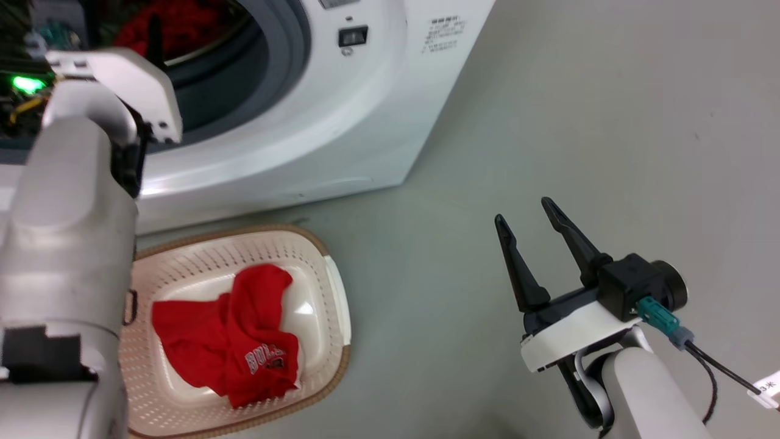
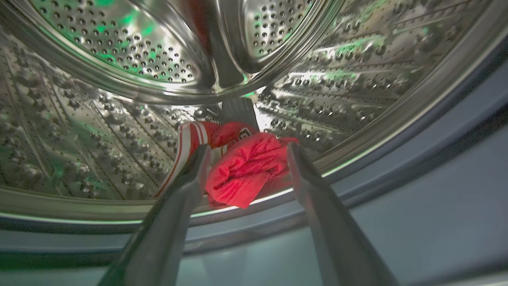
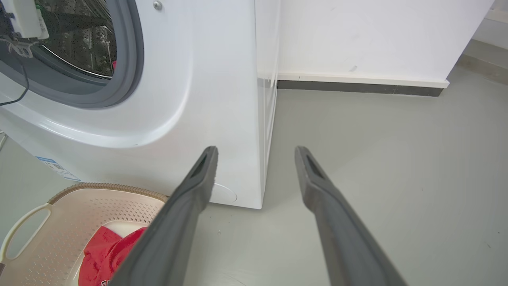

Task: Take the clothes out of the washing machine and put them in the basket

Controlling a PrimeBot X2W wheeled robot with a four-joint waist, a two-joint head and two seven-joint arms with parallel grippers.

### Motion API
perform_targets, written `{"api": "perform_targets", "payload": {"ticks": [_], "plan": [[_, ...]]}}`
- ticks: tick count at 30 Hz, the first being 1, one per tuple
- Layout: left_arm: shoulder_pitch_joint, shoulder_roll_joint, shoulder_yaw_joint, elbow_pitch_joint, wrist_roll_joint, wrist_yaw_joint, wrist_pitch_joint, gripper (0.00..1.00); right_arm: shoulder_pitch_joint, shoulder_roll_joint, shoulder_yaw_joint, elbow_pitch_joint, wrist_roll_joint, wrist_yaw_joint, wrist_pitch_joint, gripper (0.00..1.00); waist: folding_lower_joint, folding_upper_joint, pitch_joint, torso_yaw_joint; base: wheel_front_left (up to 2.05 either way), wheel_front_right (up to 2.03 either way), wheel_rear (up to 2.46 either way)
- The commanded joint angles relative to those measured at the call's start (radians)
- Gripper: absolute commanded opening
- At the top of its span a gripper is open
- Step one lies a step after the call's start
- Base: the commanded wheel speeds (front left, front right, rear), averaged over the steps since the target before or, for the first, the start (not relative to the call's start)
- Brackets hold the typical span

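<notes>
The white washing machine [image 1: 341, 116] stands open at the upper left, with red clothes [image 1: 183, 27] showing in its drum. In the left wrist view a red garment with white stripes [image 2: 242, 167] lies at the drum's front lip. My left gripper [image 2: 247, 153] is open, its fingers on either side of that garment and apart from it. The cream basket [image 1: 329, 286] sits on the floor before the machine and holds a red "BULLS" garment [image 1: 237, 335]. My right gripper [image 1: 529, 216] hangs open and empty over the bare floor, right of the basket.
My pale left forearm [image 1: 67, 244] covers the basket's left side. A white wall with a dark baseboard [image 3: 357, 87] runs behind the machine. Grey floor [image 1: 579, 122] spreads to the right. A cable [image 1: 713, 366] trails from my right wrist.
</notes>
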Motion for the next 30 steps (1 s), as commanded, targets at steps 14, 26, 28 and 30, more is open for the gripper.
{"api": "perform_targets", "payload": {"ticks": [14, 26, 28, 30], "plan": [[-0.307, 0.126, -0.066, 0.217, 0.051, -0.017, 0.364, 1.0, -0.082, 0.003, 0.041, 0.003, 0.072, -0.001, -0.014, 1.0, -0.0002, -0.0001, 0.208, -0.128, 0.0, 0.0, 0.0], [-0.429, 0.17, -0.092, 0.258, 0.053, -0.009, 0.598, 0.0, -0.081, 0.002, 0.066, -0.004, 0.09, -0.001, -0.014, 1.0, -0.0002, -0.0001, 0.229, -0.17, 0.0, 0.0, 0.0], [-0.436, 0.183, -0.093, 0.245, 0.053, 0.006, 0.596, 0.0, -0.075, 0.002, 0.066, -0.003, 0.092, -0.001, -0.014, 1.0, -0.0002, -0.0001, 0.228, -0.176, 0.0, 0.0, 0.0], [-0.43, 0.187, -0.093, 0.23, 0.051, 0.018, 0.579, 0.0, -0.07, 0.002, 0.064, -0.001, 0.09, -0.001, -0.014, 1.0, -0.0002, -0.0001, 0.226, -0.178, 0.0, 0.0, 0.0]]}}
